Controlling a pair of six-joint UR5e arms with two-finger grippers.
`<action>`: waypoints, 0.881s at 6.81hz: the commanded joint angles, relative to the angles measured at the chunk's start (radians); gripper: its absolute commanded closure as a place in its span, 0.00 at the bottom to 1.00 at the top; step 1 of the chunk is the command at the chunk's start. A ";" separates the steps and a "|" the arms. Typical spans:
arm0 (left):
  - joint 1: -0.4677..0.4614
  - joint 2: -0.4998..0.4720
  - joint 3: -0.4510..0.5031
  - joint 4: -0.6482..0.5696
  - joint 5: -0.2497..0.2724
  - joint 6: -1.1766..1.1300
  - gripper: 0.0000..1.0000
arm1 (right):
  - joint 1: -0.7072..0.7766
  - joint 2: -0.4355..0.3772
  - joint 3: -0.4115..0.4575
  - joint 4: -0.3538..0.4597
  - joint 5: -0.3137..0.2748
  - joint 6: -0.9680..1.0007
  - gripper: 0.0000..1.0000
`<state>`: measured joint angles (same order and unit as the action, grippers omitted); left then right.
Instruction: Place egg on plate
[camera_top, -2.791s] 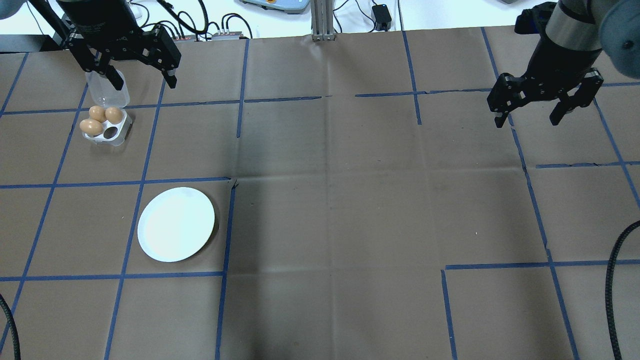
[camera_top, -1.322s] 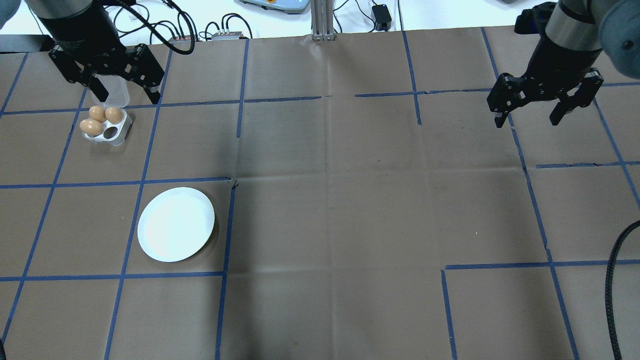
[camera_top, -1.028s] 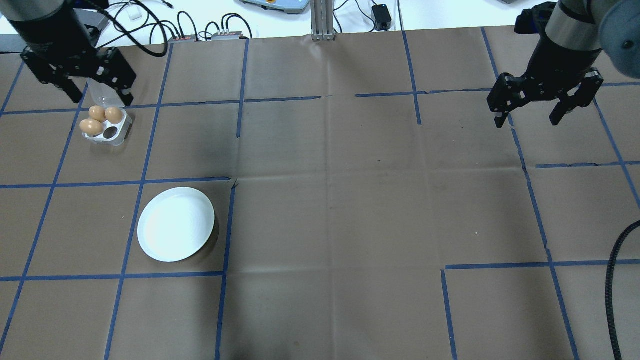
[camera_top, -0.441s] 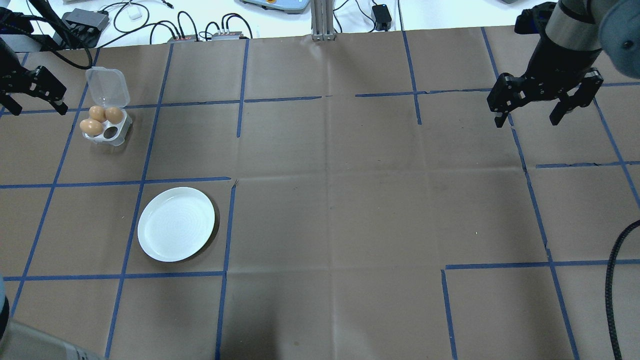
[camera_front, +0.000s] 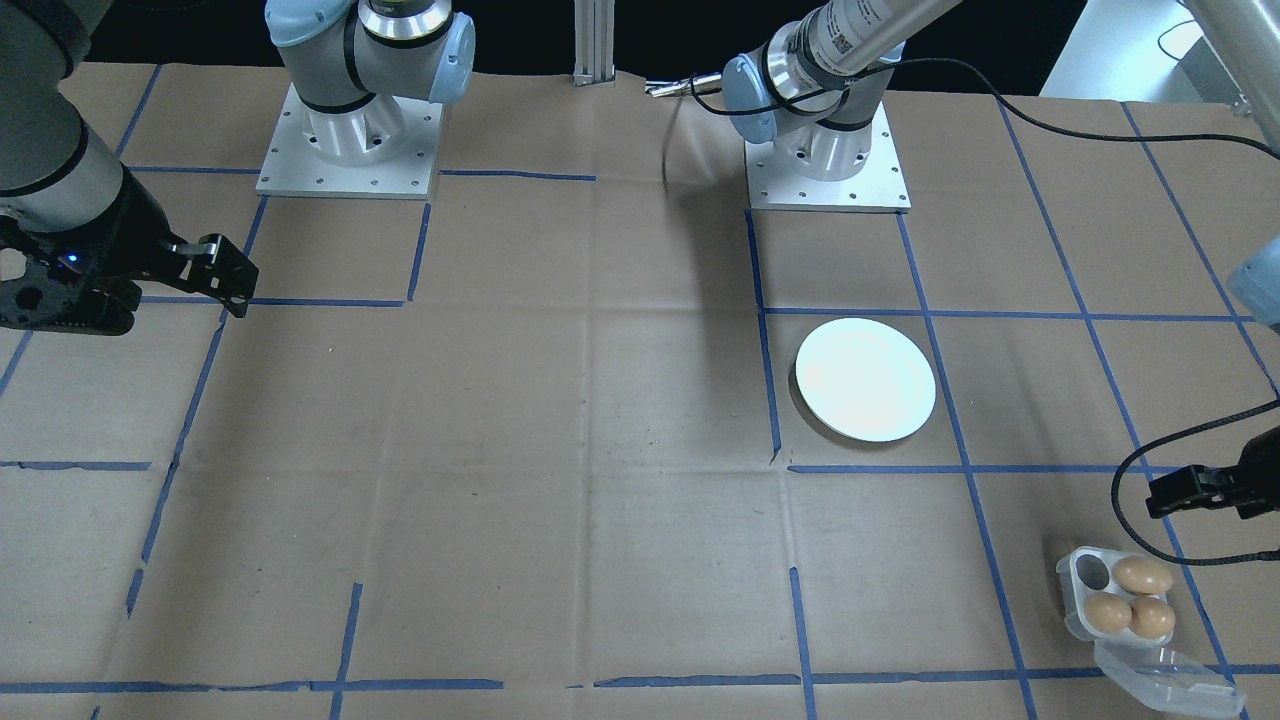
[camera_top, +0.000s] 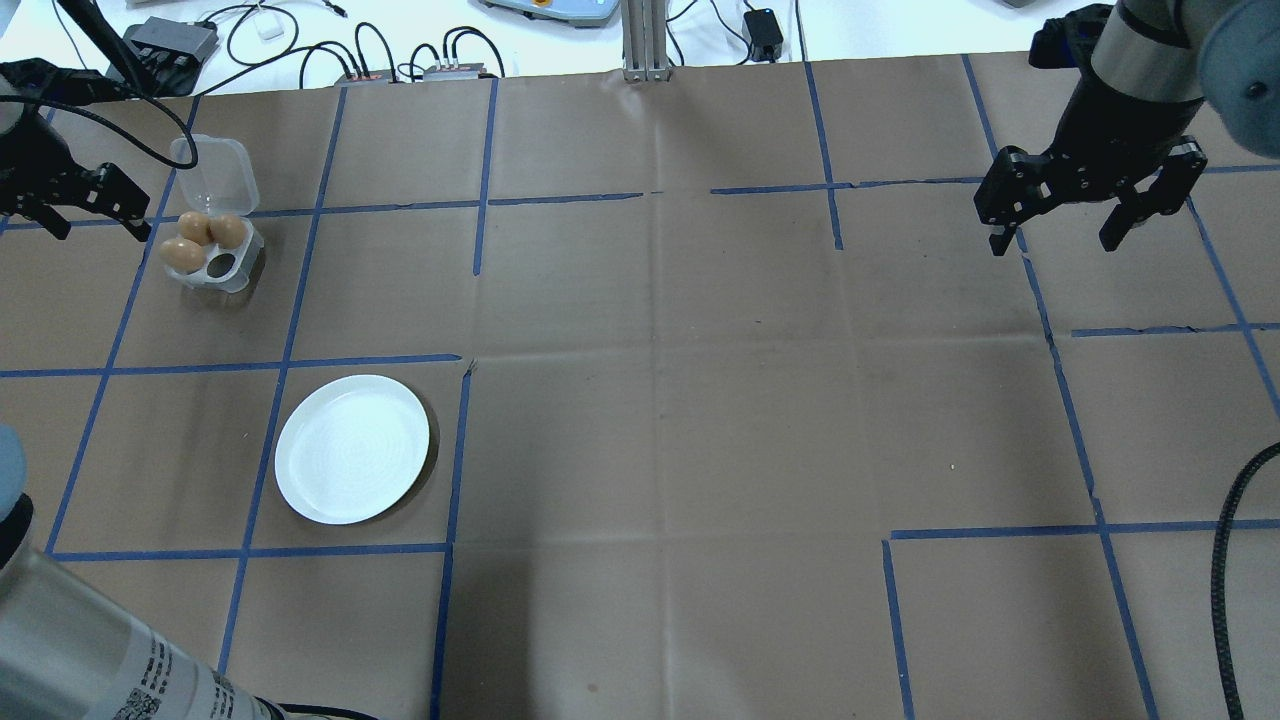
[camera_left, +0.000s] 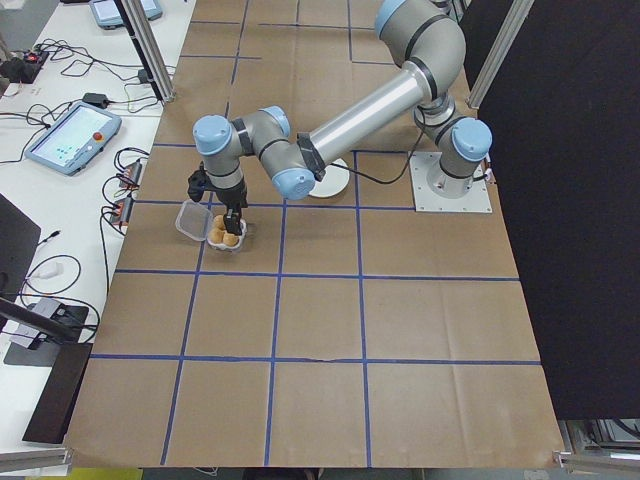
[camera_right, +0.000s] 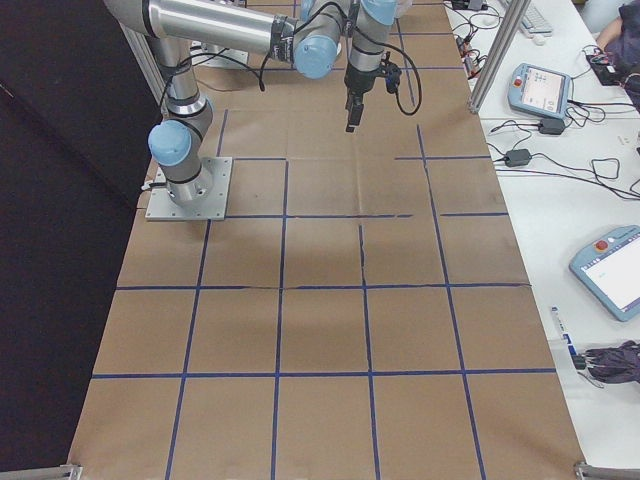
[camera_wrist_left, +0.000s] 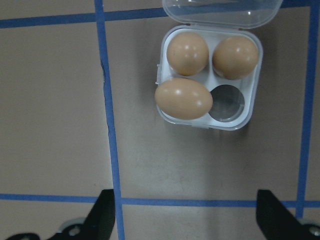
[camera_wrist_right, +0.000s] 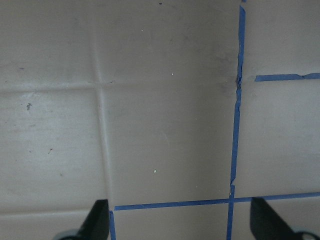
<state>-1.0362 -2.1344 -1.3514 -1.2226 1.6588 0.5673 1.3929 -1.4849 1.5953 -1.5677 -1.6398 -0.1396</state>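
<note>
From across the surface, the round, glossy white plate (camera_front: 865, 379) lies bare in a taped square, well apart from the small clear plastic four-cup egg tray (camera_front: 1117, 595), whose lid is folded flat, so the three brown eggs (camera_front: 1143, 576) can be reached from above.

Overhead, the left gripper (camera_top: 88, 208) hangs just beside the tray (camera_top: 243, 270) with jaws spread and nothing between them; the right gripper (camera_top: 1093, 213) waits far across the brown paper-covered surface (camera_top: 700, 400), also spread and holding nothing, probably parked clear of the work.

The left wrist view looks straight down on the tray: three cups filled, one vacant. No egg has reached the plate yet.

No brand or label on the task's things can be read; print on an arm is too small.
</note>
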 joint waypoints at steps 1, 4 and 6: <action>0.008 -0.064 0.012 0.014 -0.010 -0.007 0.01 | 0.000 0.000 0.000 0.000 0.000 0.000 0.00; 0.001 -0.143 0.046 0.048 -0.011 -0.033 0.01 | 0.000 0.000 0.000 0.000 0.000 0.000 0.00; -0.008 -0.157 0.060 0.048 -0.036 -0.035 0.01 | 0.000 0.000 0.000 0.000 0.000 0.000 0.00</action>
<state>-1.0397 -2.2824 -1.2972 -1.1762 1.6400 0.5330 1.3929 -1.4849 1.5953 -1.5677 -1.6398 -0.1396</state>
